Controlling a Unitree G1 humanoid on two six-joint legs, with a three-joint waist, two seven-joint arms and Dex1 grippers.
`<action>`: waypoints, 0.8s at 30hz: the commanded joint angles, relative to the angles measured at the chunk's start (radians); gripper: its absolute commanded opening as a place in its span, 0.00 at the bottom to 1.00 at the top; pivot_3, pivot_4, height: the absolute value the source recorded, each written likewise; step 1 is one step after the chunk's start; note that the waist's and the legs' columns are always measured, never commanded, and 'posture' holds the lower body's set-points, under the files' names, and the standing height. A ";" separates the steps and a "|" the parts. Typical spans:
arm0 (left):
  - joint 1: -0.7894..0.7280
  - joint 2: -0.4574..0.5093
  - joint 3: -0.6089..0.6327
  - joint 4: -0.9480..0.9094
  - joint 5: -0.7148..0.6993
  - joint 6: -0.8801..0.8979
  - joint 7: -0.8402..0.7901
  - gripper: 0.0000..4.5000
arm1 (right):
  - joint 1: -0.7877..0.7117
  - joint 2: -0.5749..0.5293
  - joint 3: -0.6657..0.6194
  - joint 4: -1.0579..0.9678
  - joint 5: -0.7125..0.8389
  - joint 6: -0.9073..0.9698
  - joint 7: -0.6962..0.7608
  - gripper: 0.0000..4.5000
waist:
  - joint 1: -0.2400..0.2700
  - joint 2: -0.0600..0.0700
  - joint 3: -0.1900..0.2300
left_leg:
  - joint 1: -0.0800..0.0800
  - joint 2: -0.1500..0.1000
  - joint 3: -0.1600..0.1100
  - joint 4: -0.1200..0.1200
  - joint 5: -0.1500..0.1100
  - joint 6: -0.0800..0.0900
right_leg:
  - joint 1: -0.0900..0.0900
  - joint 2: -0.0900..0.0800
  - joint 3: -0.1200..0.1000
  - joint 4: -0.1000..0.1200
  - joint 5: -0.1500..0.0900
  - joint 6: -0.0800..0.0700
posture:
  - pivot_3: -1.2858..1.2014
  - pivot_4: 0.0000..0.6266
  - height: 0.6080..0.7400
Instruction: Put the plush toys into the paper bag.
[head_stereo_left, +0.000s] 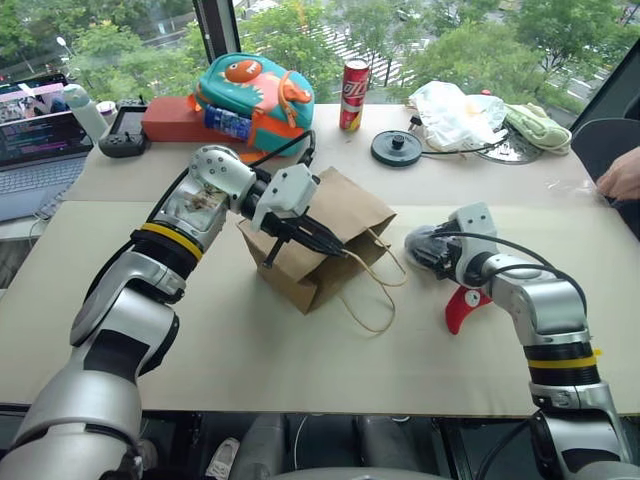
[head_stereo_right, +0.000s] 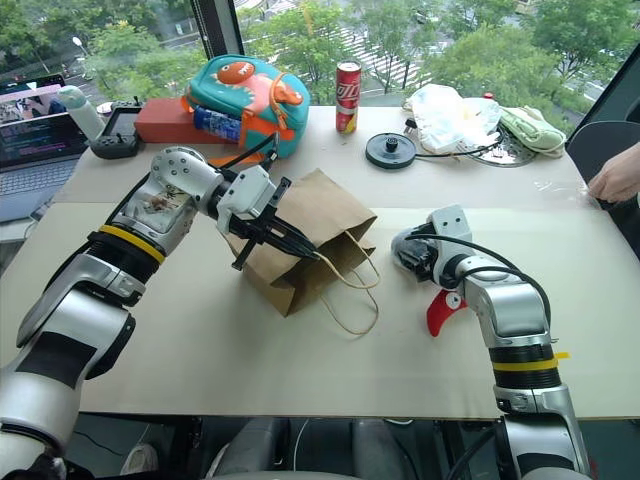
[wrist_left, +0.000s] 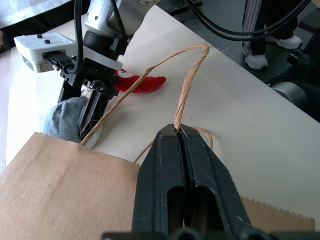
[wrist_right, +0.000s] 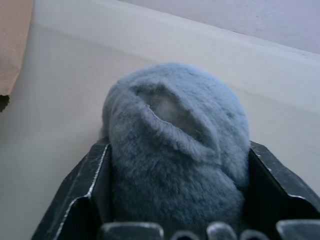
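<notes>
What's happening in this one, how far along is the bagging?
The left gripper is shut on a cord handle of the paper bag, which lies tipped on the table. The right gripper has its fingers on either side of the grey plush toy on the table beside the bag. The red plush toy lies on the table under the right arm. Neither toy is in the bag yet.

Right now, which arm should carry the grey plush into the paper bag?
Right. The right gripper already has the grey plush between its fingers, just beside the paper bag. The left gripper is shut on the bag's handle, holding it.
</notes>
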 joint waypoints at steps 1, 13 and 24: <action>-0.010 -0.002 0.035 -0.006 0.006 -0.005 -0.003 0.00 | 0.018 0.007 -0.005 -0.008 -0.010 0.027 -0.006 0.42 | 0.000 0.000 0.000 | 0.000 0.000 0.000 0.000 0.000 0.000 | 0.000 0.000 0.000 0.000 0.000 0.000 | 0.52 0.24 1.00; -0.005 -0.027 0.080 0.003 0.031 0.003 -0.003 0.00 | 0.105 0.060 -0.182 -0.237 0.114 0.146 -0.009 0.07 | 0.001 0.000 0.000 | -0.001 0.000 0.000 0.000 0.000 0.000 | 0.000 0.000 0.000 0.000 0.000 0.000 | 0.52 0.24 1.00; 0.014 -0.045 0.127 -0.003 0.060 0.028 -0.003 0.00 | 0.278 0.022 -0.433 -0.730 0.520 0.496 0.100 0.07 | 0.001 0.001 0.000 | -0.001 0.000 -0.001 -0.001 0.000 0.000 | 0.000 0.000 -0.001 0.000 0.000 0.000 | 0.52 0.24 1.00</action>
